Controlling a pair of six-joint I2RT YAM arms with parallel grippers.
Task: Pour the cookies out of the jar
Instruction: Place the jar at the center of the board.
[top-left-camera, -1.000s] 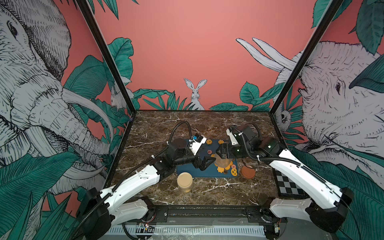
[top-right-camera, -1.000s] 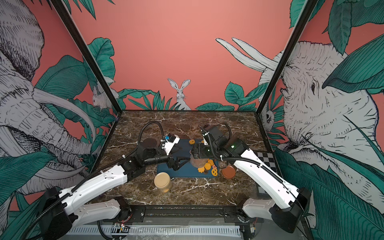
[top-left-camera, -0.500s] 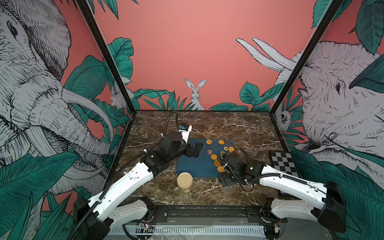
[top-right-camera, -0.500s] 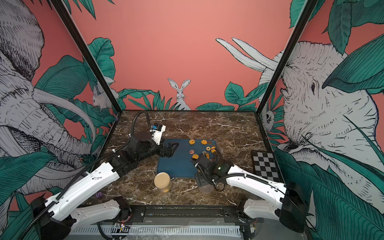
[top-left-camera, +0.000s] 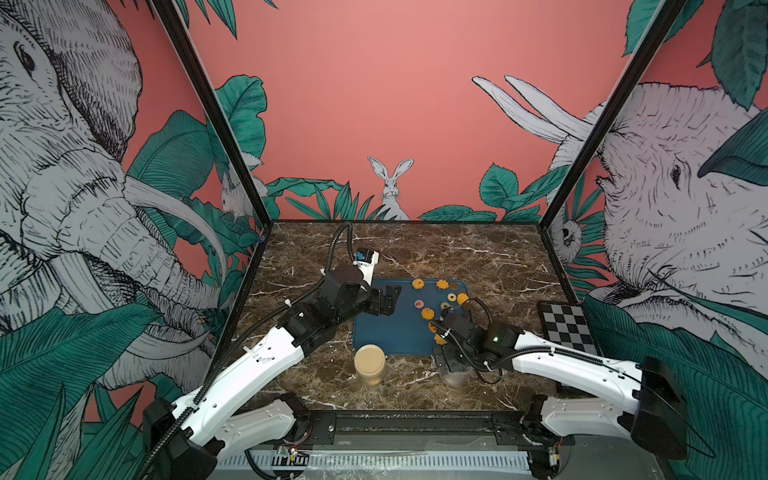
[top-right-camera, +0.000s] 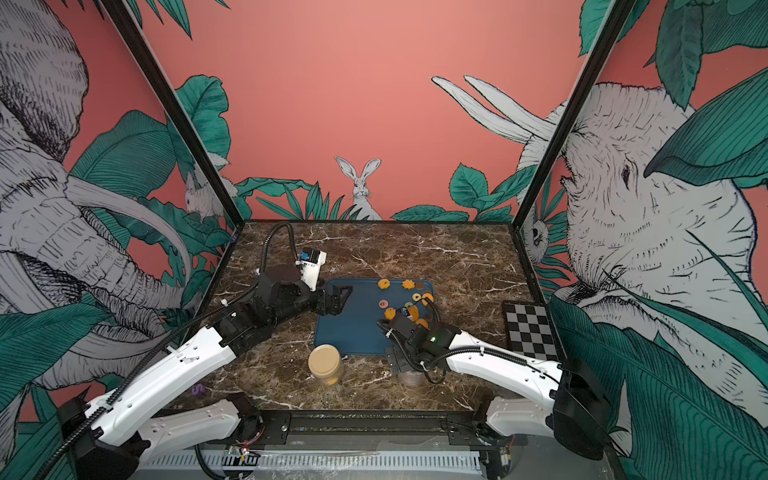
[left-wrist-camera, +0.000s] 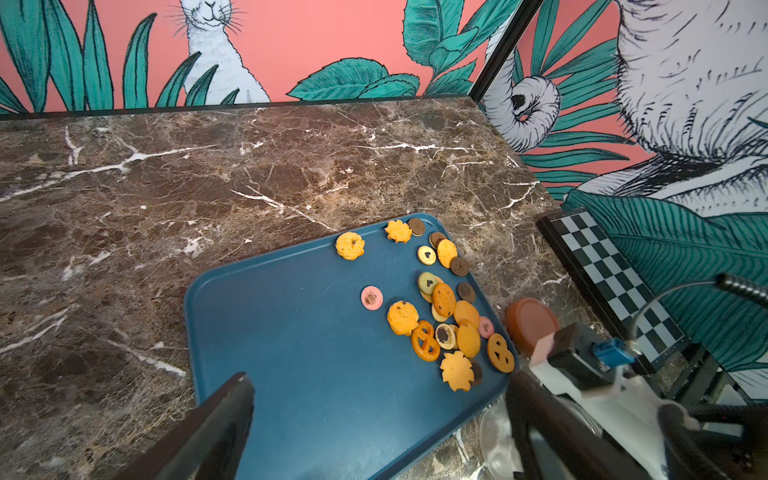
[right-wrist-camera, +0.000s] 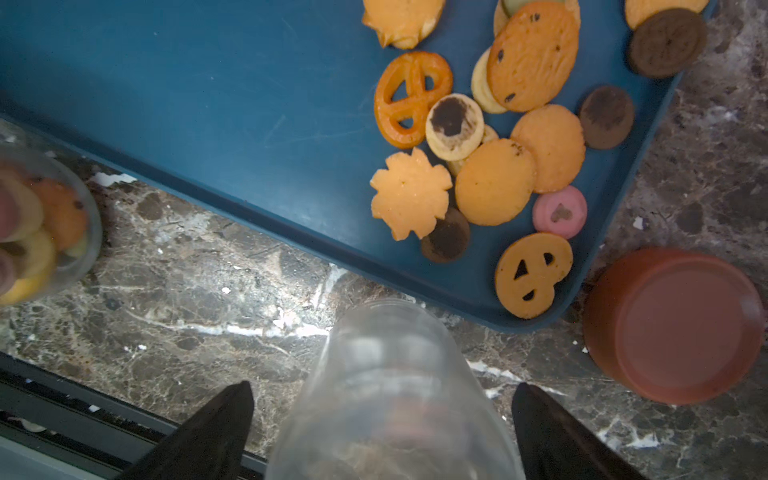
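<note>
Cookies (left-wrist-camera: 446, 316) lie on right side of blue tray (left-wrist-camera: 270, 332); empty jar (right-wrist-camera: 395, 395) sits just nearer, untouched between parted jaws of right gripper (right-wrist-camera: 382, 385); left gripper (left-wrist-camera: 378, 376) open, empty; pour looks done; next, retreat without knocking jar.

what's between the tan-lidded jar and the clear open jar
Only bare marble table. The right wrist view and both top views show the tan-lidded jar and the clear jar standing apart.

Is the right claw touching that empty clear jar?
Apart. The right wrist view shows bare marble table between the jar and each finger of the right claw.
</note>
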